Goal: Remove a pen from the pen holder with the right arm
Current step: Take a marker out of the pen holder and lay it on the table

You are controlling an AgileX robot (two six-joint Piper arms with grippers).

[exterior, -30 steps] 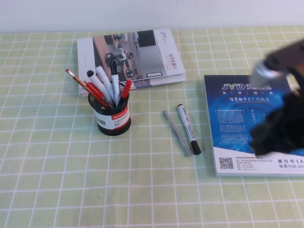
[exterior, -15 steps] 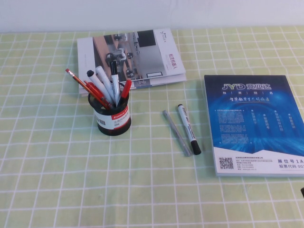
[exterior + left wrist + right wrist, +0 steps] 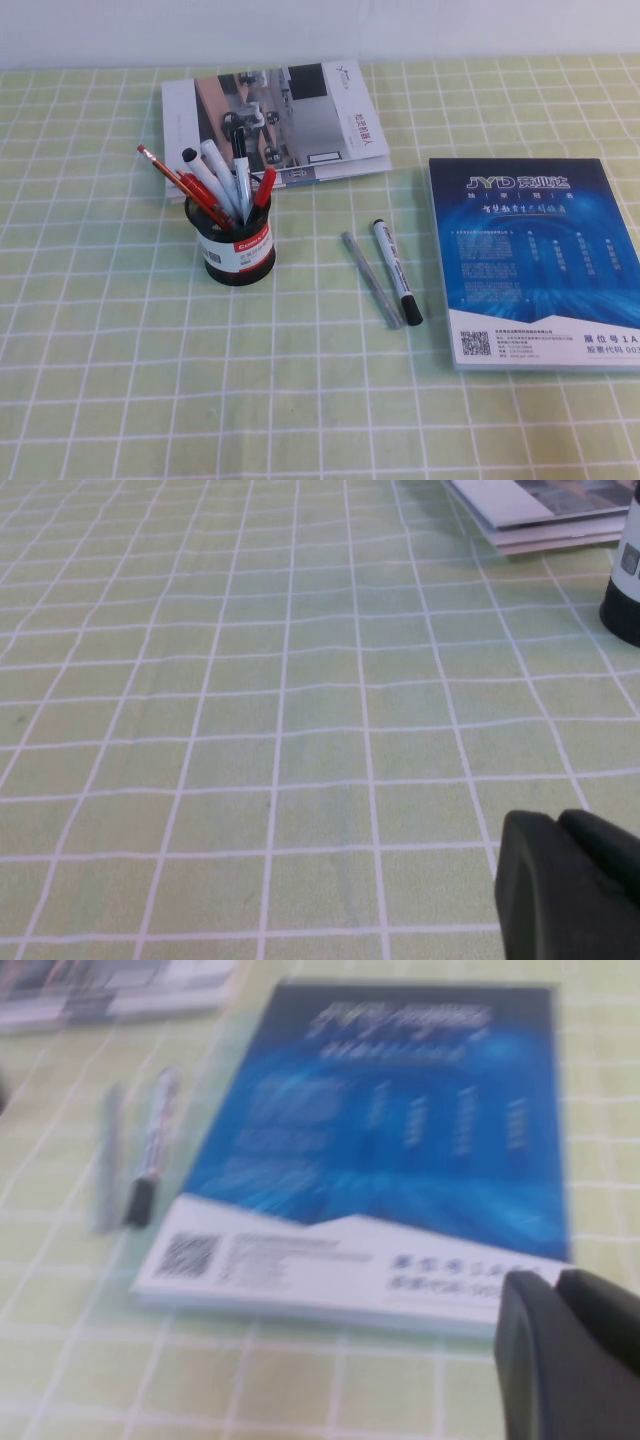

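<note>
Right wrist view, right hand (image 3: pixel 556 1282) closed, empty, by pad (image 3: pixel 400 1110) (pens (image 3: pixel 150 1150) beside), left hand (image 3: pixel 557 820) likewise over tablecloth (image 3: pixel 250 680)

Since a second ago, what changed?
Right arm withdrew from over the blue booklet, leaving the high view; right pincer, shut, empty, hovers off its near edge. Left pincer parked over the tablecloth. Pen holder, marker, grey pen, brochure unmoved.
</note>
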